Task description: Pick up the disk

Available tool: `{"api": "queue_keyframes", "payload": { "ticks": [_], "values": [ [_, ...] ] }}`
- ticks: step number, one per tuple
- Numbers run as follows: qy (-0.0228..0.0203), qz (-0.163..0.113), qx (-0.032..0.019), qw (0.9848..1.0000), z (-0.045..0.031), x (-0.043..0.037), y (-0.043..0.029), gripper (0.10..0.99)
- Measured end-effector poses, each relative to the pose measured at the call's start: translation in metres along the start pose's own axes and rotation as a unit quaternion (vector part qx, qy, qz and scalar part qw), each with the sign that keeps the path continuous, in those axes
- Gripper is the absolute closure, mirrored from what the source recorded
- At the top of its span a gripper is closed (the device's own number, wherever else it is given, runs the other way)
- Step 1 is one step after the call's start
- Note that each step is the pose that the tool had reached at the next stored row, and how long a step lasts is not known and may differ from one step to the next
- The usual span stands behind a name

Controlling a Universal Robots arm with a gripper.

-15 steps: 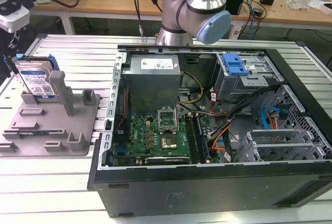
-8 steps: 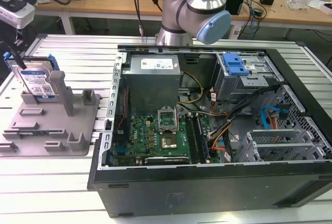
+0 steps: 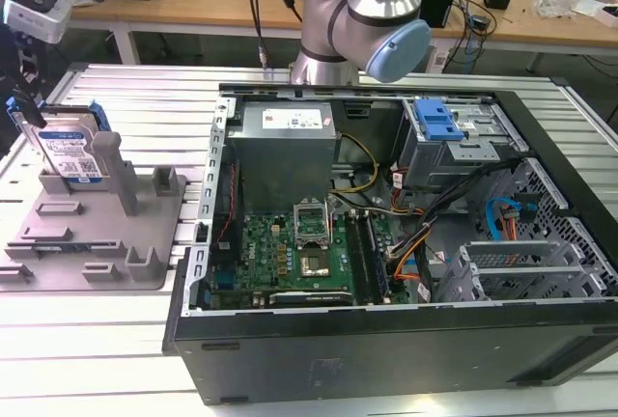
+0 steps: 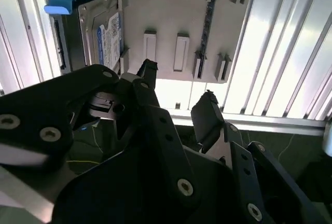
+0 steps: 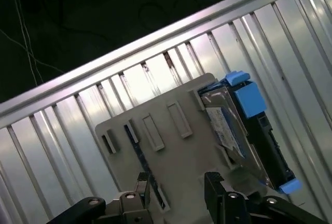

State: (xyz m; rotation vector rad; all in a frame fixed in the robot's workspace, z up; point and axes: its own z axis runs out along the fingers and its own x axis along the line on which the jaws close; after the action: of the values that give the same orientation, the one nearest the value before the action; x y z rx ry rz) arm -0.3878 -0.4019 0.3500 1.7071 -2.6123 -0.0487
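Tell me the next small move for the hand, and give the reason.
Probably shift the hand sideways toward the disk before lowering. In the second wrist view its fingers stand open and empty over the grey fixture, off to one side of the disk, which stands on edge in that fixture.

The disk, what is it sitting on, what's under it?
The disk stands on edge on the grey fixture, which lies on the slatted metal table. Its lower edge is hidden by the fixture's raised blocks, so how it seats cannot be seen.
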Motion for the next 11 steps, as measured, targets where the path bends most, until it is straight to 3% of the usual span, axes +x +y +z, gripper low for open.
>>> {"api": "queue_keyframes", "payload": {
  "ticks": [2,7,11],
  "values": [
    [0.0005,-0.027,0.0012,0.9996,0.0002,0.0,0.0,0.545],
    [0.0,-0.065,0.0058,0.9979,0.0002,-0.0001,-0.0002,0.545],
    [-0.0009,-0.099,0.011,0.995,0.0004,-0.0003,-0.0007,0.545]
  ]
}}
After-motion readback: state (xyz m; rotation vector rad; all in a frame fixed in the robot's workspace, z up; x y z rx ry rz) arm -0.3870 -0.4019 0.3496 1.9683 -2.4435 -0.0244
